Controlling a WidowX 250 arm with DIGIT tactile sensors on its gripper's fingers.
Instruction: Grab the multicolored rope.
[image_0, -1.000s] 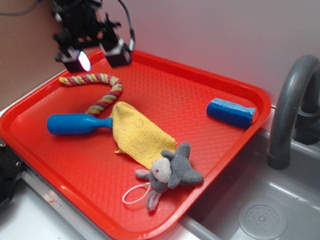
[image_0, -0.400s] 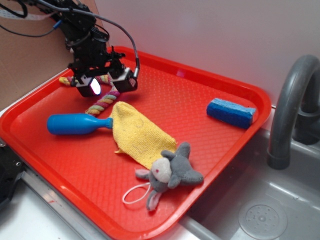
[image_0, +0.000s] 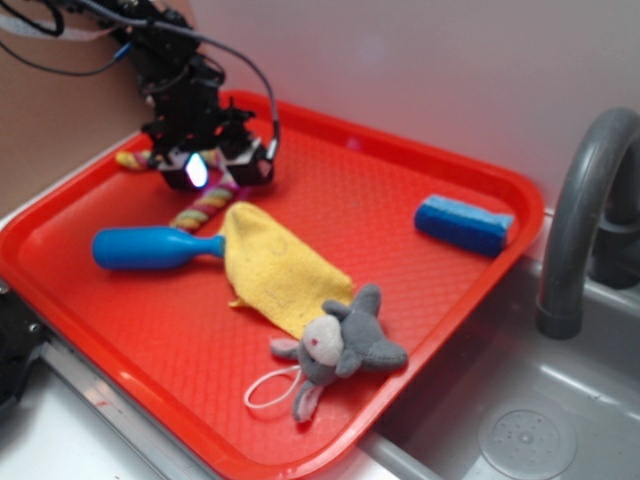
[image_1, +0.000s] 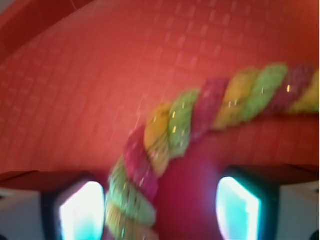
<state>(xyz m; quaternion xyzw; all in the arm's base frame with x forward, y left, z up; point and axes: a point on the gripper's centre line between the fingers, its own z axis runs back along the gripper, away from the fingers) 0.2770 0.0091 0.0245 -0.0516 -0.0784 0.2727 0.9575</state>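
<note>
The multicolored rope (image_0: 205, 206) (image_1: 185, 120) lies curved on the red tray (image_0: 330, 190) at its back left, twisted in yellow, pink and green strands. My gripper (image_0: 222, 170) (image_1: 160, 207) is down over the bend of the rope, open, one finger on each side. In the wrist view the rope runs between the two glowing pads (image_1: 82, 210), closer to the left one, and the picture is blurred. The arm hides the rope's middle in the exterior view.
A blue bottle (image_0: 150, 247), a yellow cloth (image_0: 275, 265) and a grey plush toy (image_0: 340, 345) with a white cord loop lie in front of the rope. A blue sponge (image_0: 465, 223) sits at the back right. A sink with a grey faucet (image_0: 585, 210) is to the right.
The gripper has come down from above the tray's back left corner onto the rope's bend and now straddles it. Nothing else has moved.
</note>
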